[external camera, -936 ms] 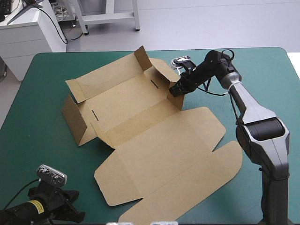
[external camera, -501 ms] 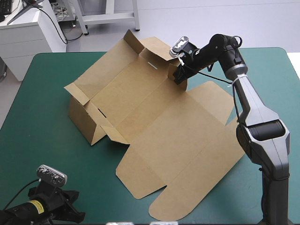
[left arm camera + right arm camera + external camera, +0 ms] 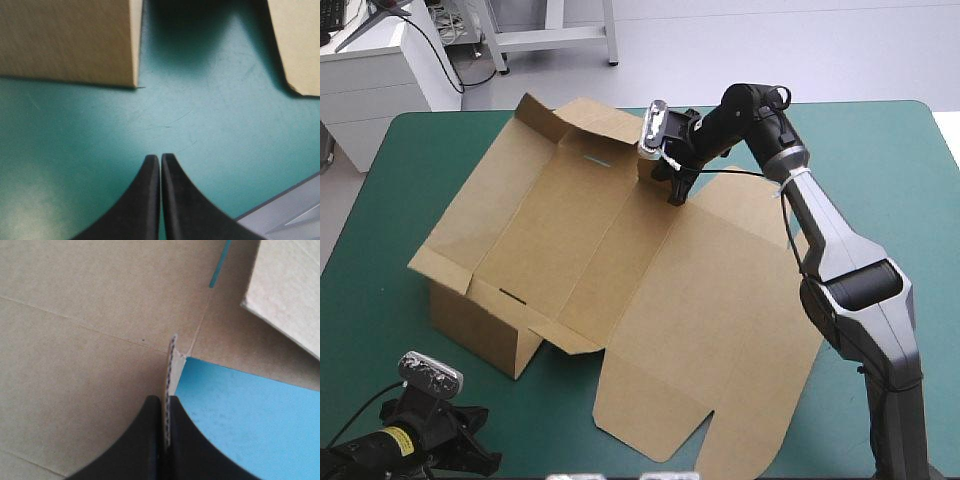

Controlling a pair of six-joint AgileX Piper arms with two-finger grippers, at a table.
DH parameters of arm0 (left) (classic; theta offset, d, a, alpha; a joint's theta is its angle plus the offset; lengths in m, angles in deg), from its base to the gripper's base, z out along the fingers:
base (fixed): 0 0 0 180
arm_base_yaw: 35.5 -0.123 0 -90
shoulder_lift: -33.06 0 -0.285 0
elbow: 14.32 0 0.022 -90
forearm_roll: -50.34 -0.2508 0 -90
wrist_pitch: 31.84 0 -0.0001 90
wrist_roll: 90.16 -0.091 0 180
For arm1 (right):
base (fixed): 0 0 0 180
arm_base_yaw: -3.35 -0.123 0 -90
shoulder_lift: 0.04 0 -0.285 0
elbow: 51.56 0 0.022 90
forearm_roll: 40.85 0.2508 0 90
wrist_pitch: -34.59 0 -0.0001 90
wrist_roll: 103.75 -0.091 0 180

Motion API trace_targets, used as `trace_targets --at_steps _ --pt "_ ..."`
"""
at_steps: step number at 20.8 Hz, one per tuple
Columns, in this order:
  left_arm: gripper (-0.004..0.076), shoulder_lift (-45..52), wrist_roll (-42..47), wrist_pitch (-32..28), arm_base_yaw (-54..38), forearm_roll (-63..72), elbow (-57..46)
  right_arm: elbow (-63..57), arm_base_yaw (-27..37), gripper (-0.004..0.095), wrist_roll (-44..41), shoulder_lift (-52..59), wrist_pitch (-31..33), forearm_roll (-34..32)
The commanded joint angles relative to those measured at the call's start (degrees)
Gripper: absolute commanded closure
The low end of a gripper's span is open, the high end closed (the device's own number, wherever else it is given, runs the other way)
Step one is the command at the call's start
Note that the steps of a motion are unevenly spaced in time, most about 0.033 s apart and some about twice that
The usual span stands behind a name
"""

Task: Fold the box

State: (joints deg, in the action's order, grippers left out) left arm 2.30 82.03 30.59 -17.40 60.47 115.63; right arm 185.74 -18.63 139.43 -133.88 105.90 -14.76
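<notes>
Toward the counter's (image 3: 880, 150) far side, right tool (image 3: 676, 192), pinching the box (image 3: 620, 270) edge, sits farther left than before; sheet tilts, walls apparently forming. Left tool (image 3: 160, 158) closed, empty.

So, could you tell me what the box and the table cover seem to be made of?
The box looks like matte brown corrugated cardboard: its cut edge shows fluting at the right gripper. The teal-green cover seems a smooth mat, perhaps vinyl: soft sheen, fine scratches.
</notes>
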Motion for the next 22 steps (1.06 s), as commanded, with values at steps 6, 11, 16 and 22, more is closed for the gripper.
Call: trace_targets --at_steps 6,11,16,22 --pt "0.0732 -0.6 -0.2 -2.7 0.5 0.9 1.7 -1.0 -6.2 0.0928 4.6 3.9 0.4 2.2" --pt "0.0732 -0.6 -0.1 -2.7 0.5 0.9 1.7 -5.2 -8.9 0.0928 8.6 3.8 0.4 2.2" --pt "0.0732 -0.6 -0.1 -2.7 0.5 0.9 1.7 -7.7 -9.3 0.0927 12.3 3.5 0.3 1.9" --pt "0.0732 -0.6 -0.1 -2.7 0.5 0.9 1.7 -7.7 -7.9 0.0927 22.9 3.5 -1.1 1.8"
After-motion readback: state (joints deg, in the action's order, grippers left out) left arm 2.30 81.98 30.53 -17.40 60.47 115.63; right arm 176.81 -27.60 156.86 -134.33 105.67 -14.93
